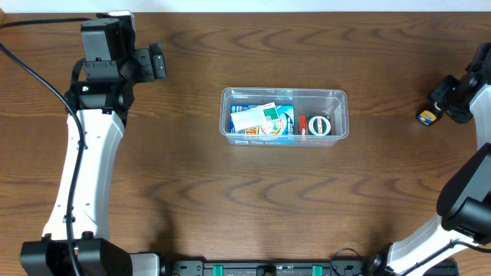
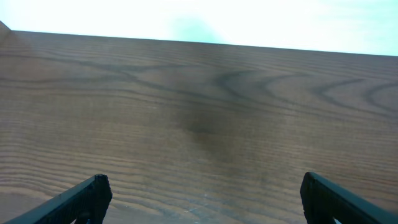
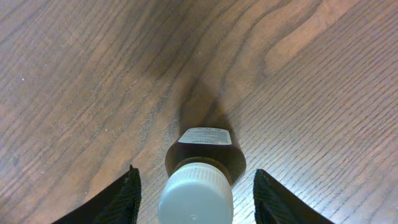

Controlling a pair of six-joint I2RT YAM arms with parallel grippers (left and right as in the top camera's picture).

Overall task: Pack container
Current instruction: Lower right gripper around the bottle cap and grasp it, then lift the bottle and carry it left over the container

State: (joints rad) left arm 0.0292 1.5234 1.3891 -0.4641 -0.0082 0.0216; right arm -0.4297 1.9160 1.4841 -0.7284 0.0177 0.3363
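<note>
The clear plastic container (image 1: pixel 337 95) sits mid-table. It holds a blue carton (image 1: pixel 284 123), a white-and-green packet (image 1: pixel 255 116), a red item (image 1: pixel 302 124) and a round roll (image 1: pixel 320 125). A small brown bottle with a white cap (image 1: pixel 426 116) stands on the table at the far right. In the right wrist view the bottle (image 3: pixel 205 149) stands upright between my fingers. My right gripper (image 1: pixel 439 106) (image 3: pixel 198 193) is open around it, with gaps on both sides. My left gripper (image 1: pixel 159 61) (image 2: pixel 202 199) is open and empty over bare wood at the back left.
The table's far edge (image 2: pixel 199 42) lies just beyond the left gripper. A black cable (image 1: pixel 31 65) runs along the left side near the left arm.
</note>
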